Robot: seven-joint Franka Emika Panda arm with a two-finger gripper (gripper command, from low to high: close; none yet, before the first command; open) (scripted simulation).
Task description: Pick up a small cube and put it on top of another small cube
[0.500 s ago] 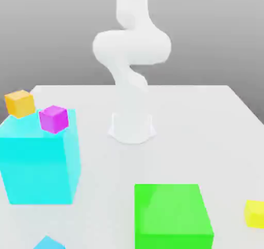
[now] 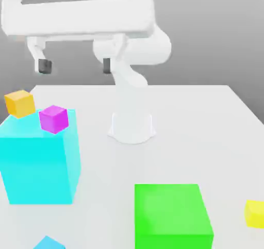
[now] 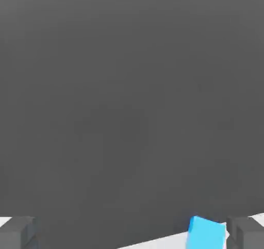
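Note:
My gripper [image 2: 73, 66] hangs high near the top of the exterior view, close to the camera, above the left part of the table. Its two dark-tipped fingers [image 2: 44, 66] stand wide apart with nothing between them, so it is open. A small sky-blue cube [image 2: 49, 243] peeks in at the lower left edge of the exterior view, on the table in front of the big cyan cube [image 2: 38, 160]. In the hand view the same small cube [image 3: 206, 233] sits on the table's edge, between the fingertips' line of sight [image 3: 131, 232].
A small magenta cube [image 2: 53, 118] rests on top of the big cyan cube. A small orange cube [image 2: 20, 103] lies behind it. A big green cube [image 2: 171, 217] stands front centre, a small yellow cube [image 2: 254, 213] at the exterior view's right. The arm's base [image 2: 132, 127] is mid-table.
The hand has swung into the exterior view from above; half a second ago it was out of that picture. The cubes have not moved.

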